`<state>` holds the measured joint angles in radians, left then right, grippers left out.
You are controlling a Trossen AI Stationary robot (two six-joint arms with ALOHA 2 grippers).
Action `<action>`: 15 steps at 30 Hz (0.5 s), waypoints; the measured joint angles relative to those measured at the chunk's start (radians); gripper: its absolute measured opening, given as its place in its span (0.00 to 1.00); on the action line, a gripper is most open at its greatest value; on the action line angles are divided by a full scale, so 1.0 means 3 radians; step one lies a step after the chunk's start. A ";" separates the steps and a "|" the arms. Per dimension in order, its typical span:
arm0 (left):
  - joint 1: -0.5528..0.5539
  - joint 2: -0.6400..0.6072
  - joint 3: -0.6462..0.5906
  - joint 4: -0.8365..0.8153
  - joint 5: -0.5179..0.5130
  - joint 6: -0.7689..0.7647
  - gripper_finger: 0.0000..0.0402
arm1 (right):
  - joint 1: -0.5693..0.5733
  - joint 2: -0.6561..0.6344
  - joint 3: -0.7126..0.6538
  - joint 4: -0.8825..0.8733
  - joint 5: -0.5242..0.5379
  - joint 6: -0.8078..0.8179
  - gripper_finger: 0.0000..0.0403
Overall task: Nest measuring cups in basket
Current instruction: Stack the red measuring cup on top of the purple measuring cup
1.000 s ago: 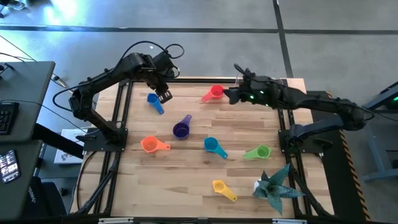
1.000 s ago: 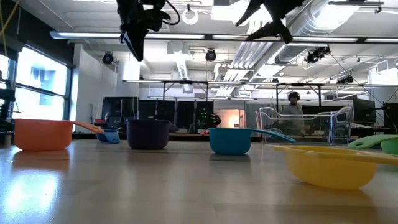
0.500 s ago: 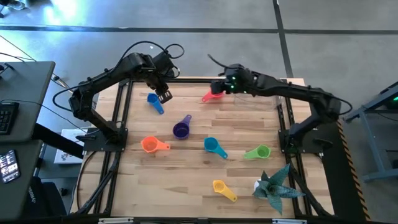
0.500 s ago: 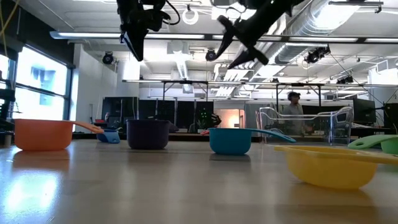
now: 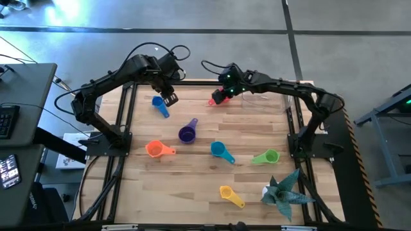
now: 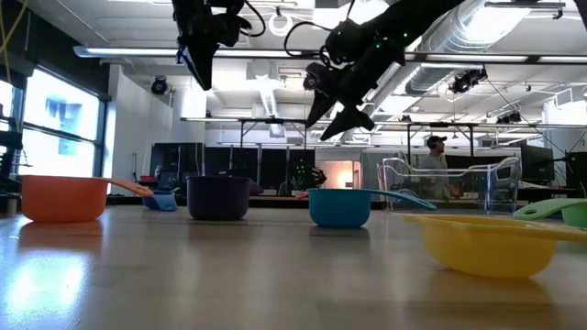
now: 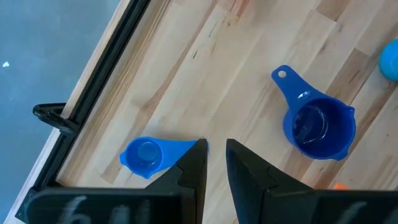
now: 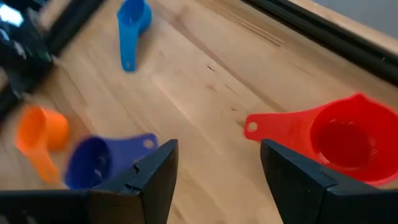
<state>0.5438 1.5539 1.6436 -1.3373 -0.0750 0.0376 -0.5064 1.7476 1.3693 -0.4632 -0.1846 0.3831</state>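
My right gripper (image 5: 217,97) hangs open above the red cup (image 8: 345,140) near the table's far edge. In the right wrist view the cup's handle (image 8: 252,127) lies ahead, between the spread fingers. My left gripper (image 5: 168,97) waits above the blue cup (image 5: 158,104), its fingers all but shut with only a thin slit between them (image 7: 216,163). The purple (image 5: 187,133), orange (image 5: 154,149), teal (image 5: 218,149), green (image 5: 270,156) and yellow (image 5: 227,192) cups stand on their bases on the table. The clear basket (image 6: 449,188) stands far back on the right in the low view.
A teal spiky plant (image 5: 286,192) stands near the right near corner. The black metal frame (image 5: 125,109) runs along the table's sides. A person (image 6: 433,147) shows in the room behind. Bare wood lies between the cups at the table's middle.
My right gripper has swung toward the table's left along the far edge. It went from near the basket to above the red cup, dropping lower and staying open. No cup has moved.
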 joint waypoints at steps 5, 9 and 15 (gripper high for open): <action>0.0000 0.0000 0.0000 0.0009 0.0000 -0.0042 0.12 | -0.0036 0.0028 0.0000 -0.0116 0.0104 -0.0833 0.55; 0.0000 0.0000 0.0000 0.0013 0.0000 -0.0089 0.12 | -0.0037 0.0028 -0.0020 -0.0135 0.0292 -0.1346 0.55; 0.0000 0.0000 0.0000 0.0013 0.0000 -0.0089 0.12 | -0.0037 0.0099 -0.0029 -0.0190 0.0410 -0.1753 0.55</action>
<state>0.5438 1.5539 1.6436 -1.3334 -0.0750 0.0109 -0.5175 1.7773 1.3605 -0.5203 -0.0616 -0.1428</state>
